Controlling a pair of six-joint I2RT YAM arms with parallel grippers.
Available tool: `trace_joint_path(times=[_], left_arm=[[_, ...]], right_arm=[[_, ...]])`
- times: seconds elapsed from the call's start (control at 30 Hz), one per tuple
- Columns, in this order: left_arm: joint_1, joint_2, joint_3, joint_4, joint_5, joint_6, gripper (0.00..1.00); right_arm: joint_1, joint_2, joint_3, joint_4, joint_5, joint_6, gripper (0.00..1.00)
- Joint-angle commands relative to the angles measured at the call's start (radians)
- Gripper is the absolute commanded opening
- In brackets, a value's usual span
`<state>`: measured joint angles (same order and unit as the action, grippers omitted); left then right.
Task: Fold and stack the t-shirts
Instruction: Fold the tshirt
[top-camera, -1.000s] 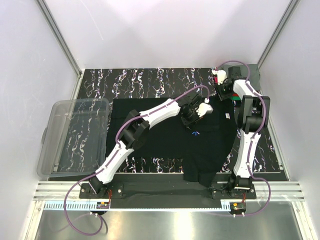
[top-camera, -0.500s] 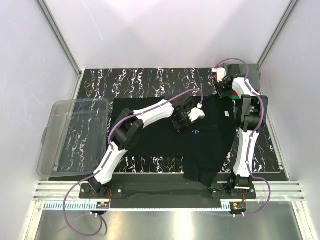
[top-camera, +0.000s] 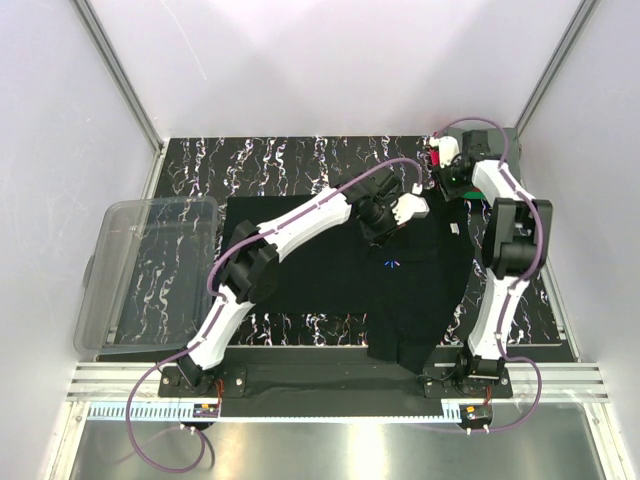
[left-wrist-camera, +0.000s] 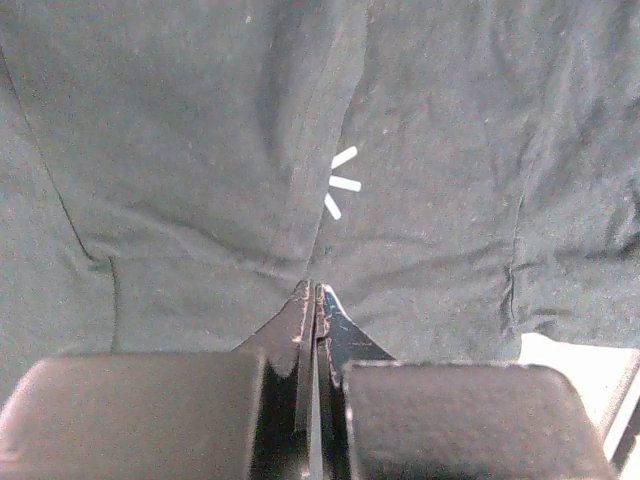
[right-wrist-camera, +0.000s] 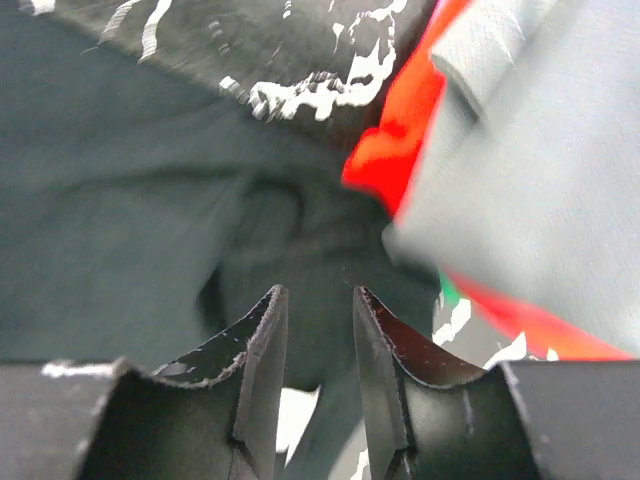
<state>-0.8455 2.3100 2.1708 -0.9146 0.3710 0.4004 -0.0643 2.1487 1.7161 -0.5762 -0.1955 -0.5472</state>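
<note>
Left gripper (left-wrist-camera: 314, 300): jaws are pressing shut, pinching a raised fold of the black t-shirt (top-camera: 320, 270) just short of its small logo (left-wrist-camera: 340, 183). The shirt is lying spread over the middle of the marbled table (top-camera: 290, 160), one end reaching the near edge. Right gripper (right-wrist-camera: 315, 320) is hovering over the shirt's far right corner, jaws parted a little, nothing showing between them. Just beside it a folded grey t-shirt (right-wrist-camera: 540, 180) is lying over a red t-shirt (right-wrist-camera: 400, 140). Clear bin (top-camera: 140, 270) is sitting at the table's left edge.
</note>
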Motion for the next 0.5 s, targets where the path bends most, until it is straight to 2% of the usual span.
trace_joint_path(times=[0.0, 0.13, 0.3, 0.37, 0.47], left_arm=[[-0.006, -0.008, 0.023, 0.014, 0.019, 0.026, 0.01], [-0.004, 0.009, -0.057, 0.080, -0.020, 0.046, 0.00], [0.009, 0.022, -0.098, 0.109, -0.038, 0.045, 0.00], [0.014, 0.026, -0.101, 0.112, -0.040, 0.041, 0.00], [0.020, 0.031, -0.103, 0.123, -0.050, 0.038, 0.00]], right_arm=[[-0.003, -0.170, -0.084, 0.026, -0.021, -0.016, 0.40], [-0.006, -0.259, -0.173, -0.060, -0.093, -0.043, 0.41], [-0.032, -0.308, -0.216, -0.318, -0.298, -0.092, 0.43], [-0.037, -0.313, -0.239, -0.423, -0.384, -0.166, 0.45], [-0.038, -0.300, -0.265, -0.513, -0.423, -0.233, 0.45]])
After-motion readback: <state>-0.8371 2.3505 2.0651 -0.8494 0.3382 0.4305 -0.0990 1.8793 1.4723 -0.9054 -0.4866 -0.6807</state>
